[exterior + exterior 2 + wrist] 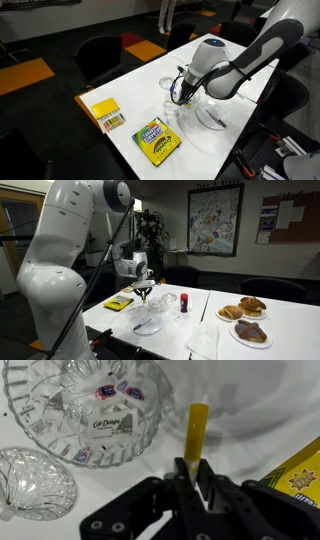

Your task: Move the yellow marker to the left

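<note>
The pincer [194,470] is pinching, nearly shut, the middle of the yellow marker [197,422], which is looking light, stiff and slick, probably steadier for being held mid-barrel.

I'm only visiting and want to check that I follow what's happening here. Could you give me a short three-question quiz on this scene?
1. True or false: the gripper is shut on the yellow marker.
2. What lies in the large glass bowl in the wrist view? A) small wrapped pieces B) pastries C) nothing
3. Fill in: in an exterior view, the crayon box lies on a ____ table.
Key: 1 true; 2 A; 3 white.
</note>
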Motion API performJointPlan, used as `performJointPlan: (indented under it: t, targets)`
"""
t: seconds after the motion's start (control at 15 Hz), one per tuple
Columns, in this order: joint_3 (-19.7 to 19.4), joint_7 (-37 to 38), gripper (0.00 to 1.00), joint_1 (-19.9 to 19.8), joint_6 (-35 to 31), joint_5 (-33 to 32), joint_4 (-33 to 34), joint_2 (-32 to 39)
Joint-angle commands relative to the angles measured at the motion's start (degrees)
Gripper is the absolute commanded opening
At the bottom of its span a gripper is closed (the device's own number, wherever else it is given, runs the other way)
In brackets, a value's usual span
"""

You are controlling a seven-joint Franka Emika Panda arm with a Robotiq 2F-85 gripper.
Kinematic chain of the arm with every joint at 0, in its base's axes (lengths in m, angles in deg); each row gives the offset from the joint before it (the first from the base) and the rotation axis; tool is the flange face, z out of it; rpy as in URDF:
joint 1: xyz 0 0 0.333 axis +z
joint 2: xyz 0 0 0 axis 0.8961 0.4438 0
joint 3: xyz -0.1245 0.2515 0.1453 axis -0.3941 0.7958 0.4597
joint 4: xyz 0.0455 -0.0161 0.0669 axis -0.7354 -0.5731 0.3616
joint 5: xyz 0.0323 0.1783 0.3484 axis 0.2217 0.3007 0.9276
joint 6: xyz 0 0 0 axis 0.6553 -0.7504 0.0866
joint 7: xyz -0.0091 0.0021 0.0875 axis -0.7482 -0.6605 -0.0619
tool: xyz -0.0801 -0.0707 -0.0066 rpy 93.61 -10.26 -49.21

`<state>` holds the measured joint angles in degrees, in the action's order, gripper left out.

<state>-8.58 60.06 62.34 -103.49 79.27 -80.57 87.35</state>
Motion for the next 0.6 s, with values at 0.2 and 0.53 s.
performJointPlan:
  t: [0.2,0.53]
  targets:
    - [0.71,-2.77,0.04,-0.53,-1.51,-1.09,7.05,8.68]
    - [-0.53,-2.16,0.62,0.61,-0.84,-3.06,8.25,8.78]
